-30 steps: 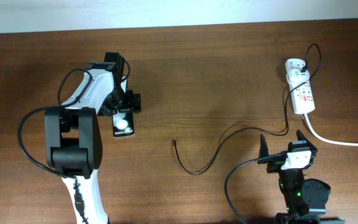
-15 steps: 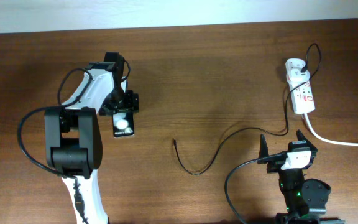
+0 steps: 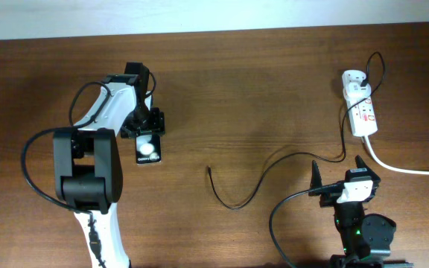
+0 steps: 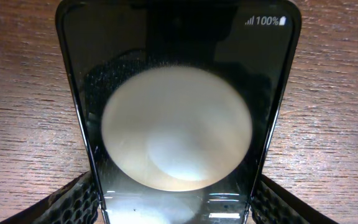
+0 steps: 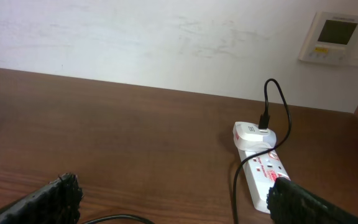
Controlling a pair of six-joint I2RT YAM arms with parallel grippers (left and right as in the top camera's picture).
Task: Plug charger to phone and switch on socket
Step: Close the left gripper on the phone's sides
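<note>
Left claw [image 3: 147, 132] clasps the phone [image 3: 148, 151] (screen up), charger [image 3: 238, 201] well apart

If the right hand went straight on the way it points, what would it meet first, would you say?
Hard to say: the charger cable lies just ahead of the right hand; the socket lies beyond, slightly right. Height is unclear, so it might meet the cable or pass over.

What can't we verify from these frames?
Phone charging port: left wrist view shows only the screen, with the lower edge cropped; overhead too small.
Socket switch state: in the right wrist view, a right tool finger covers the near end; overhead too small.
Charger plug tip type: overhead, too small.
</note>
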